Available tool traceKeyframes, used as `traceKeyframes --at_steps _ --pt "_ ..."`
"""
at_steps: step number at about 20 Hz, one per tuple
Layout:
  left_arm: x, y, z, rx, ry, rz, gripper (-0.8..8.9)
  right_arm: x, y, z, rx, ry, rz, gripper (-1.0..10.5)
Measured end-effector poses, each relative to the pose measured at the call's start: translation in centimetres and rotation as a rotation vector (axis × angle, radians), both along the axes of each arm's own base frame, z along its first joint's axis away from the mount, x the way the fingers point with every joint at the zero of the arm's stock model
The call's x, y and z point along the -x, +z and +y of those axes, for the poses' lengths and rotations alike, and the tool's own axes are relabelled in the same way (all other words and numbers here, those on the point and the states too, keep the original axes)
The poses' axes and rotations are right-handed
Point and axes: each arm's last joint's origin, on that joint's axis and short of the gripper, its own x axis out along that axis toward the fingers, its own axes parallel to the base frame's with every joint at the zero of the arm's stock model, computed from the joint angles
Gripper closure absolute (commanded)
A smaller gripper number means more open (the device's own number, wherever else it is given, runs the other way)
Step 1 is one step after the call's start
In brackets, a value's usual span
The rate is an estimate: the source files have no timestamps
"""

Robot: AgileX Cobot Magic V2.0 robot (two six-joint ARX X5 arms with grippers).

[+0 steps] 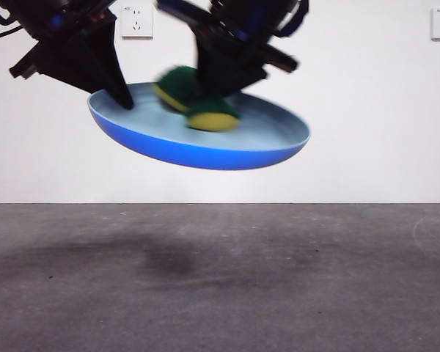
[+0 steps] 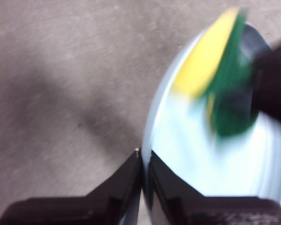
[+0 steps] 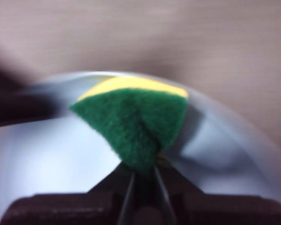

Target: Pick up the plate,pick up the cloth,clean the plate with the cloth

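While the plate [image 1: 205, 150] hangs in the air well above the grey table [image 1: 220, 286], tilted so that one side of its rim sits higher than the other, both arms work on it from above. At the plate's higher rim, the left gripper [image 1: 121, 95] has its two black jaws pressed together on the rim's edge; the left wrist view shows the thin light-blue rim [image 2: 147, 154] caught in the narrow slot between them, with the pale inside of the plate on one side of the jaws and the table far beneath on the other. Over the plate's middle, the right gripper [image 1: 220, 88] pinches the cloth [image 1: 205, 110], a sponge with yellow foam and a dark green scouring layer. From the right wrist view the green layer [image 3: 136, 126] is squeezed into a fold between the jaws, and the yellow foam shows along its far edge, against the plate's inner surface [image 3: 51, 154]. The sponge looks blurred in the front and left wrist views. Beneath the plate, a soft dark shadow [image 1: 161, 260] lies on the table. Behind the plate, a white wall carries two sockets [image 1: 136, 22].
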Motion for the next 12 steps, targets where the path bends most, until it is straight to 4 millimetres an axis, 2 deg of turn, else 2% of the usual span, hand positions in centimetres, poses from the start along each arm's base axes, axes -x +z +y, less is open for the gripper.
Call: traceKeyframes --at_steps 3,6,10,12 --pt "-0.5 0.6 -0.3 0.045 -0.014 -0.070 8.21 2.2 -0.5 1.2 0.032 0.100 0.092 9.6" --pt "-0.6 0.8 -0.4 0.066 -0.017 -0.092 8.21 3.6 -1.4 0.8 0.186 0.110 0.152 9.6" --pt "-0.4 0.5 -0.2 0.044 -0.009 -0.058 8.21 3.8 -2.2 -1.4 0.538 -0.076 0.060 9.6" --pt "-0.3 0.3 -0.1 0.028 0.004 -0.025 8.21 2.5 -1.9 -2.4 0.639 -0.233 -0.072 9.6"
